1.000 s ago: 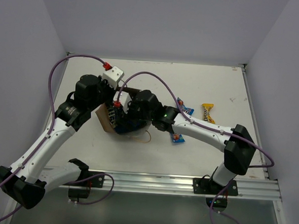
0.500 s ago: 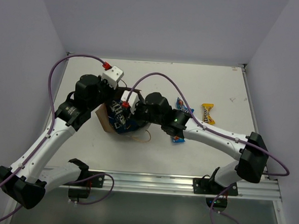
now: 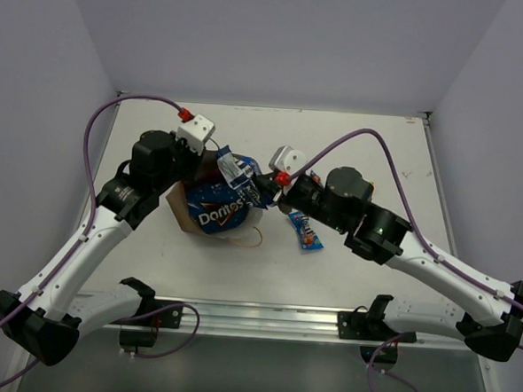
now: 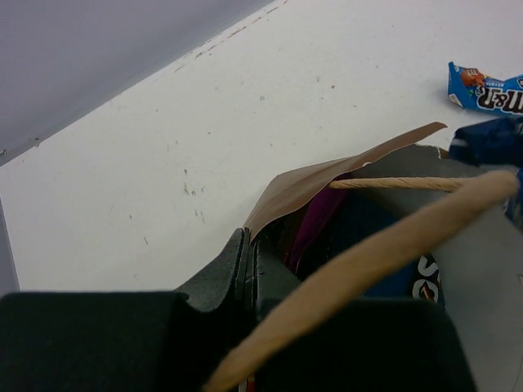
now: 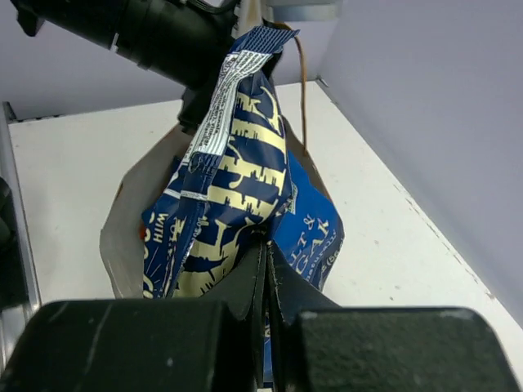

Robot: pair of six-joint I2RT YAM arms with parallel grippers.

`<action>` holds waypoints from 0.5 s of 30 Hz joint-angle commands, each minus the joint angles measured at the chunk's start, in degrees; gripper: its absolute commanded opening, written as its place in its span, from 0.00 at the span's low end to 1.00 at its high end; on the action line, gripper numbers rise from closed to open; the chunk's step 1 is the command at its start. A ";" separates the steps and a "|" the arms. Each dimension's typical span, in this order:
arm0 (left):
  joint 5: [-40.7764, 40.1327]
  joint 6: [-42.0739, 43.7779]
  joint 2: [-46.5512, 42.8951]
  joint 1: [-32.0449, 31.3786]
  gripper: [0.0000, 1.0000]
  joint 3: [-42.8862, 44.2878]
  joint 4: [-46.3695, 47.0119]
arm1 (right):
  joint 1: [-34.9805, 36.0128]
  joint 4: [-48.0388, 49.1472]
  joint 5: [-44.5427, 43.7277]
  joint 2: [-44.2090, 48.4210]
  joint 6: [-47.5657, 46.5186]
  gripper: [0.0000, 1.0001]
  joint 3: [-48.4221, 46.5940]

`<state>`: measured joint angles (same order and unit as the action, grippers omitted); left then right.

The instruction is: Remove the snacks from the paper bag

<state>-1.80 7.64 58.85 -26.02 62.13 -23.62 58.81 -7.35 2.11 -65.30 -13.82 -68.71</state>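
Observation:
The brown paper bag (image 3: 181,209) stands upright, mouth facing up. My left gripper (image 3: 198,167) is shut on its upper edge (image 4: 327,175), the jaws pressed flat on the paper (image 4: 248,245). My right gripper (image 3: 263,193) is shut on a dark blue and yellow chip bag (image 3: 241,171), held above the right part of the bag's mouth (image 5: 237,180). A blue Doritos bag (image 3: 219,213) fills the mouth. A purple packet (image 4: 315,224) shows deeper inside. A small blue candy pack (image 3: 305,231) lies on the table beside the right arm.
The bag's twisted paper handle (image 4: 368,261) crosses in front of the left wrist camera; another loop (image 3: 252,240) hangs out from the bag's front rim. A blue candy pack (image 4: 484,91) lies beyond the bag. Grey walls close the table at the back and sides.
My right gripper closed on the blue chip bag inside the paper bag and drew back to the right with it. The Doritos bag came into view. The left arm stayed put.

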 commanded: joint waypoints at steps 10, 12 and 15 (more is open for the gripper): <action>-1.54 0.71 -1.81 -0.08 0.00 1.33 4.72 | -21.43 1.81 -13.44 1.16 3.01 0.00 4.64; -1.01 0.71 -1.81 -0.08 0.00 1.07 4.89 | -27.21 3.13 -13.45 -2.36 2.58 0.00 4.20; -0.39 0.62 -1.98 -0.08 0.00 0.63 5.07 | -32.24 8.04 -14.49 -10.44 0.65 0.00 4.37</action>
<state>-2.35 7.73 58.85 -26.02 62.13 -23.64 30.06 -4.80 -9.85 -69.87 -12.05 -64.27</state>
